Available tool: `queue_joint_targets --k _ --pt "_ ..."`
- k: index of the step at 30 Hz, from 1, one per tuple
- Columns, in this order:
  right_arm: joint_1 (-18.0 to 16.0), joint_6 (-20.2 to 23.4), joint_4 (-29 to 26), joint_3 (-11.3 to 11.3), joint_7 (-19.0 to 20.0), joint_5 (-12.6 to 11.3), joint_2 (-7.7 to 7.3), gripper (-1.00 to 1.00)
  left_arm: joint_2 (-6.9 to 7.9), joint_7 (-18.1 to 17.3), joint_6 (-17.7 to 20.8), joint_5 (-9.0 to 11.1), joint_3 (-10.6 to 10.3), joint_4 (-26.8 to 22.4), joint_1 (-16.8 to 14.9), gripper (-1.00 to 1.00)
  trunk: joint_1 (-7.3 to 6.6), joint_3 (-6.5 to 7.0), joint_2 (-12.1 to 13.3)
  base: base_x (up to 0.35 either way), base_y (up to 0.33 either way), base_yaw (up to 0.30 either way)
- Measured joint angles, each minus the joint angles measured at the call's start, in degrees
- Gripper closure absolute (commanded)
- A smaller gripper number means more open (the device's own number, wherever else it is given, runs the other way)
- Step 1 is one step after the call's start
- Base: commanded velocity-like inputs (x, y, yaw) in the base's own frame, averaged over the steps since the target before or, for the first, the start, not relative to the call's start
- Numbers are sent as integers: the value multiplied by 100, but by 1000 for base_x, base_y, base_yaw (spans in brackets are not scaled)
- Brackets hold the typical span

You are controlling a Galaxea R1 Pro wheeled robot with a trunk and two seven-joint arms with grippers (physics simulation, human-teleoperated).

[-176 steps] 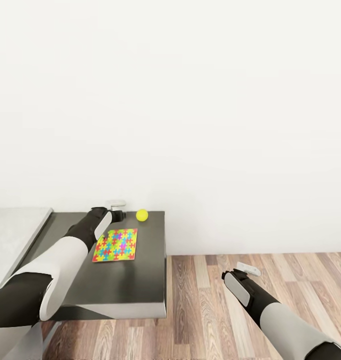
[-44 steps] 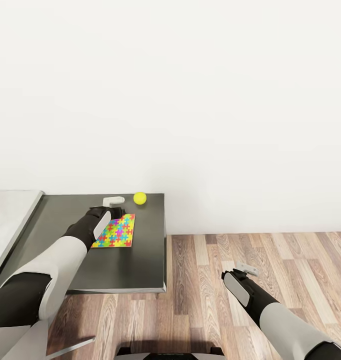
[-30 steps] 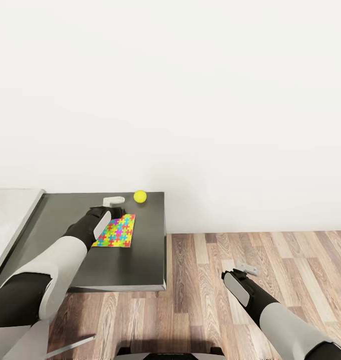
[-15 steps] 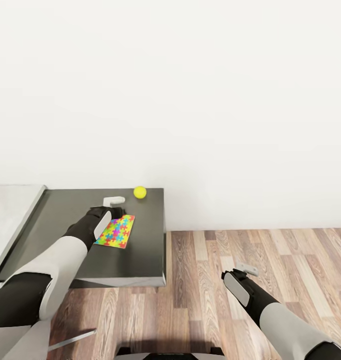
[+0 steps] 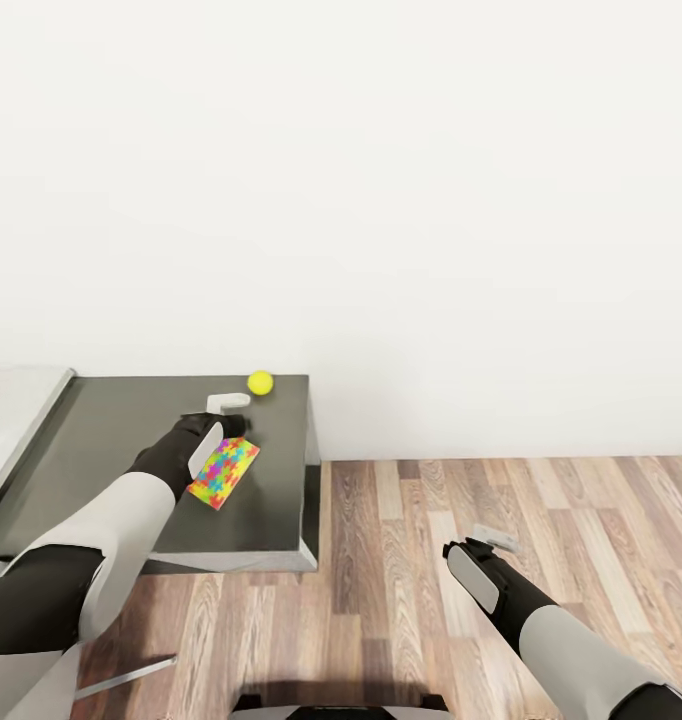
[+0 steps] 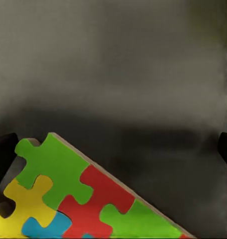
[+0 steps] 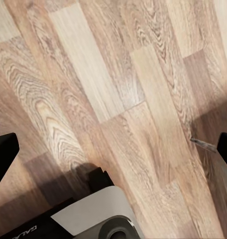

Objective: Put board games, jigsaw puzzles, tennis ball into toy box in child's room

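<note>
A multicolour jigsaw puzzle (image 5: 224,472) lies askew on the dark grey section of the table (image 5: 111,470), and it looks tipped up. My left gripper (image 5: 233,414) hovers at the puzzle's far corner. In the left wrist view the puzzle's corner (image 6: 68,199) sits against one fingertip (image 6: 3,154), and the gripper (image 6: 113,149) has its fingers wide apart. The yellow tennis ball (image 5: 260,382) rests near the table's back edge, apart from the gripper. My right gripper (image 5: 486,545) hangs open over the floor with nothing in it. The board games and the toy box are out of view.
The pale grey desk top (image 5: 11,400) adjoins the dark section at the far left. A white wall rises behind. The wood-plank floor (image 5: 501,500) spreads to the right of the table. My own base (image 5: 331,705) shows at the bottom edge, and below the right gripper (image 7: 113,149) as well.
The view has swung, so the table sits further left. The puzzle has turned and slid away from the ball, staying by my left gripper. The right arm has not moved.
</note>
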Motion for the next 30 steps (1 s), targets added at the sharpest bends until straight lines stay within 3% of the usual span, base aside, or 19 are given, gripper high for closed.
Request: queue_joint_targets --k 30 --pt "0 -5 1 1 2 0 0 -100 -1 -3 3 20 2 0 0 -100 0 0 -1 -28 -15 0"
